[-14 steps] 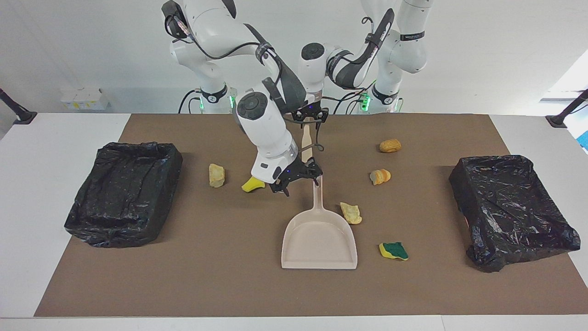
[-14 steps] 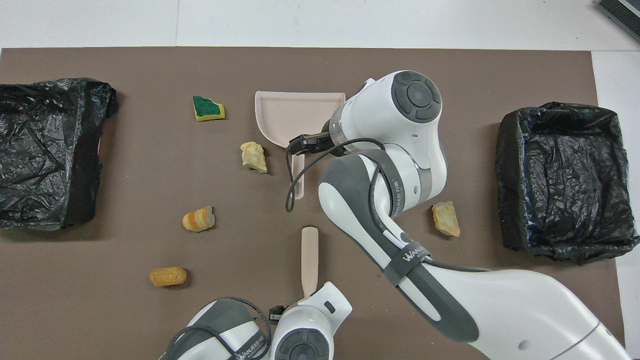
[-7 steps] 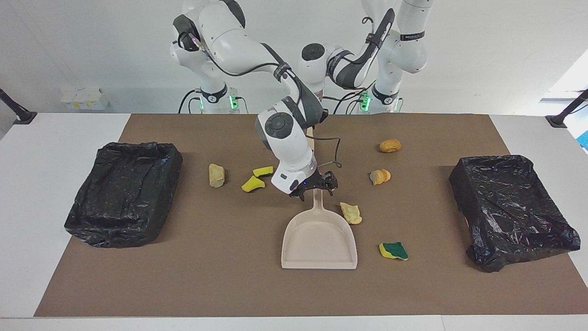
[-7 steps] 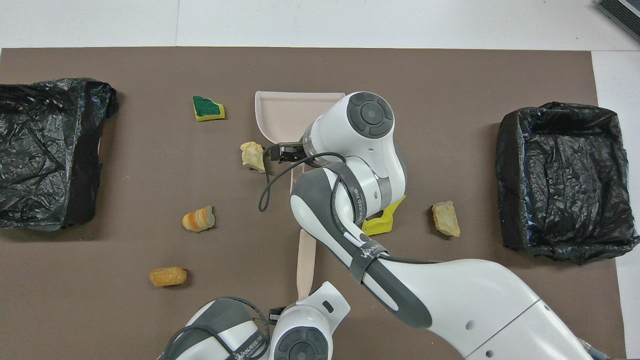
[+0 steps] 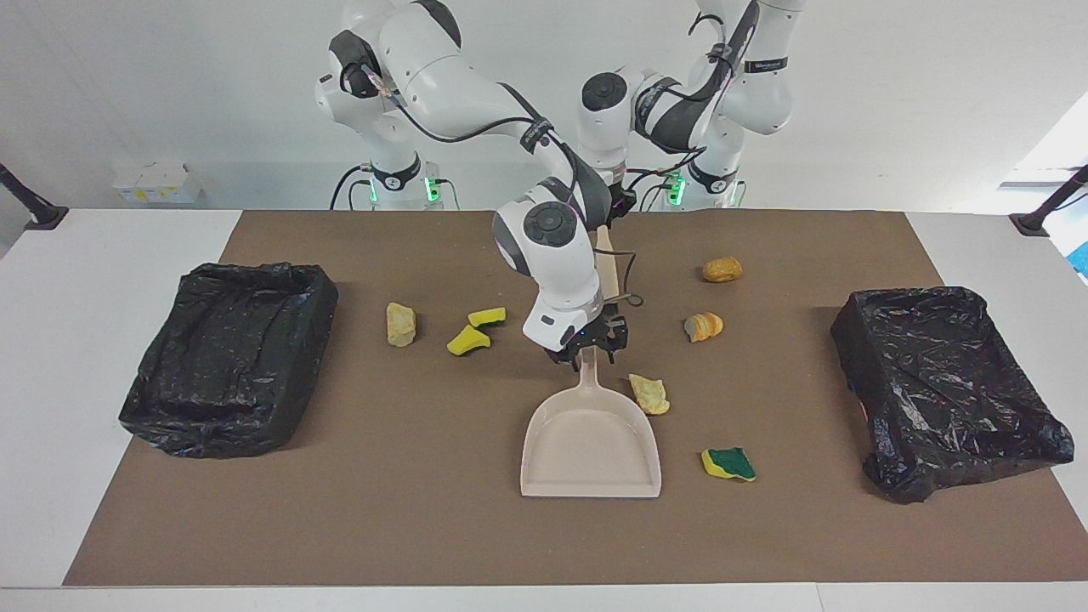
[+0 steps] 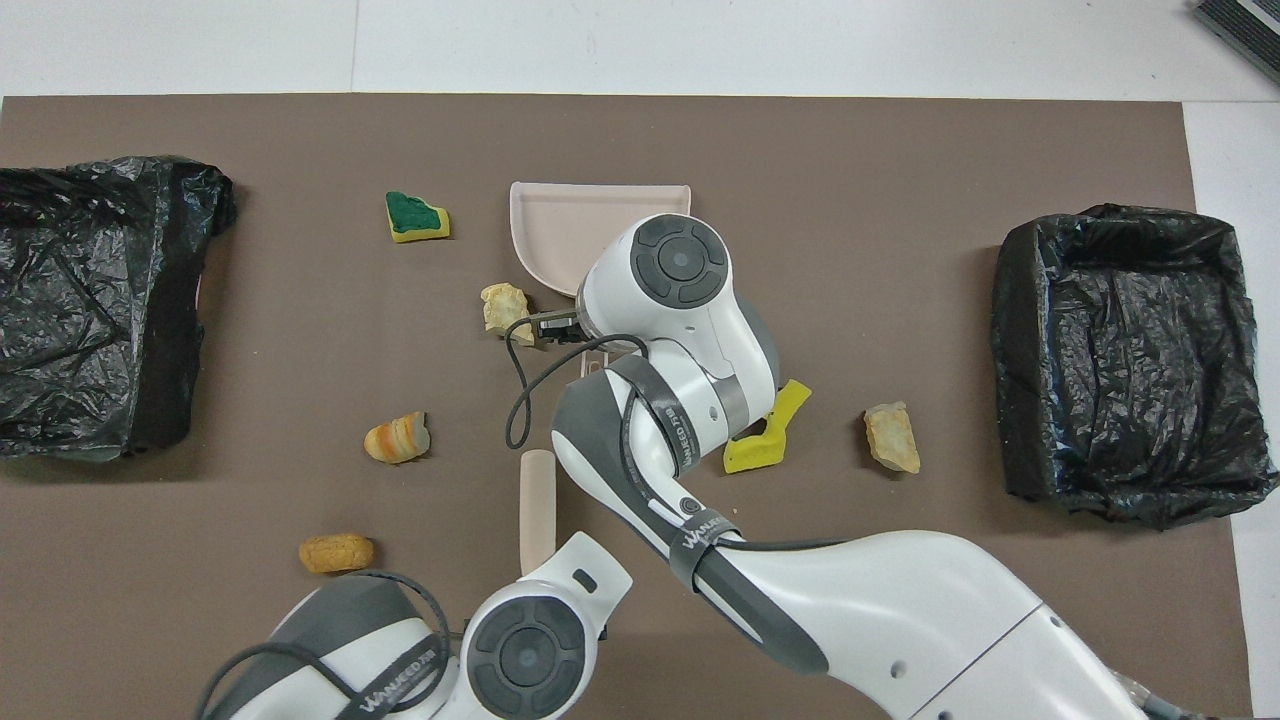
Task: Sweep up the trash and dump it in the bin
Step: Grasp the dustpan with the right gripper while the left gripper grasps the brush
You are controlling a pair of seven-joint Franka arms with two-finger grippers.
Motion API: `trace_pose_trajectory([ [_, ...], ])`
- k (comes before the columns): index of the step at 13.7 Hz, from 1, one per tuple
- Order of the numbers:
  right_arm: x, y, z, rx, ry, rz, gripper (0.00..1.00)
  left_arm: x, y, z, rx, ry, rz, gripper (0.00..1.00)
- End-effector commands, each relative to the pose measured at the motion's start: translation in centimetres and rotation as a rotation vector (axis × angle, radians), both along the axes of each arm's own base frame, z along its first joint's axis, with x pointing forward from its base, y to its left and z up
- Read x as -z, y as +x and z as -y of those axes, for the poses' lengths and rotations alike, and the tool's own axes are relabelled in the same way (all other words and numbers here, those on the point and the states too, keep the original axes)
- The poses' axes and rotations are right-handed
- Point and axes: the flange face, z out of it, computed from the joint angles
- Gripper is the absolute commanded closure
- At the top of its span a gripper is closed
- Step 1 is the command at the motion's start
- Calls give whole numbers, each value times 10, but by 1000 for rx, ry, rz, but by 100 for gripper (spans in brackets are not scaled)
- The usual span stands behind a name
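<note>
Frame center: right pincer (image 5: pixel 588 347) sits at the dustpan (image 5: pixel 591 446) handle, grip unclear; left pincer (image 5: pixel 614 212), closed, holds the brush (image 6: pixel 536 508).

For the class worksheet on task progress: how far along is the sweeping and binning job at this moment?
Done: nothing binned. The scraps, such as the green-topped sponge and the tan lump, lie loose on the mat; the dustpan is empty.
In hand: the right pincer is at the dustpan's handle; the left pincer, shut, holds the brush handle.
Left: sweeping the scraps into the pan and tipping them into a black-lined bin.
</note>
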Motion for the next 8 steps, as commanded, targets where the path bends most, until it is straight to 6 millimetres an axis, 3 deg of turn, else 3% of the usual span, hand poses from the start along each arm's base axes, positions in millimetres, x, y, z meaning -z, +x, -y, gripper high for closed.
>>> trace_pose_trajectory([
  [1, -2, 6, 2, 11, 0, 25, 62, -24, 8, -45, -81, 49, -21, 100],
  [2, -1, 4, 0, 6, -1, 22, 78, -26, 16, -60, -114, 67, -30, 100],
  [4, 4, 2, 7, -1, -14, 5, 99, -25, 21, -81, -151, 157, -22, 100],
  [5, -1, 2, 10, -19, -19, -2, 100, -25, 26, -93, -198, 188, -32, 100],
  [8, -22, 7, 49, -116, -57, -65, 100, -22, 34, -124, -273, 287, -23, 100],
])
